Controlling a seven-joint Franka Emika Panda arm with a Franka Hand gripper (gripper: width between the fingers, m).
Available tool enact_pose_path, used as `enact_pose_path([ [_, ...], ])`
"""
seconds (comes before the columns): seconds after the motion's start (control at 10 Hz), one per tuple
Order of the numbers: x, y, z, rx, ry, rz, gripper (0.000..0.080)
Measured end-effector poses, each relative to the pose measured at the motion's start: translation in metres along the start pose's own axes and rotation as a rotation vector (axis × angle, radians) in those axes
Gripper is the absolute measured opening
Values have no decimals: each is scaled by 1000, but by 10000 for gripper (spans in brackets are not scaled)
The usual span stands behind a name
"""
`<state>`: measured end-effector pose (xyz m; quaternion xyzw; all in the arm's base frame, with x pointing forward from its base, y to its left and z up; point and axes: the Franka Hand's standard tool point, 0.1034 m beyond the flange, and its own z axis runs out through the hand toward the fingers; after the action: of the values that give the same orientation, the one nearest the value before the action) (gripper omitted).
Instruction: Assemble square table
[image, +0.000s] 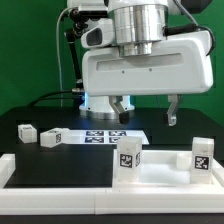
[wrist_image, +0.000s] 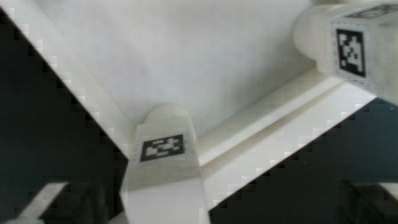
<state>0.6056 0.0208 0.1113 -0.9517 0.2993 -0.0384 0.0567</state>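
Gripper (image: 146, 109) open wide, empty; tabletop (image: 165, 181) lies below it, nearer exterior camera, not touching.

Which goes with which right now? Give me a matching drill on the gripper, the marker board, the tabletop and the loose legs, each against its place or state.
Things:
1 gripper
2 marker board
3 tabletop
4 loose legs

Place or state:
a on the black table, at the exterior view's left
b fingers apart, holding nothing
c in the foreground, with two legs standing on it
d lying flat, farther from the camera than the tabletop

Pairs: 1-b, 2-d, 3-c, 4-a
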Motion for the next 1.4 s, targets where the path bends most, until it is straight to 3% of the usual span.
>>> enact_pose_path([
  [0.4, -1, 0, 1, -2, -2, 0, 649],
  [0.5, -12, 4, 4, 5, -16, 108, 649],
  [0.7, -39, 10, 12, 31, -62, 353, 649],
  [0.8, -37, 7, 13, 62, -54, 418, 649],
  [1.3, -38, 6, 14, 65, -47, 421, 649],
  [1.4, -45, 13, 18, 64, -50, 494, 649],
])
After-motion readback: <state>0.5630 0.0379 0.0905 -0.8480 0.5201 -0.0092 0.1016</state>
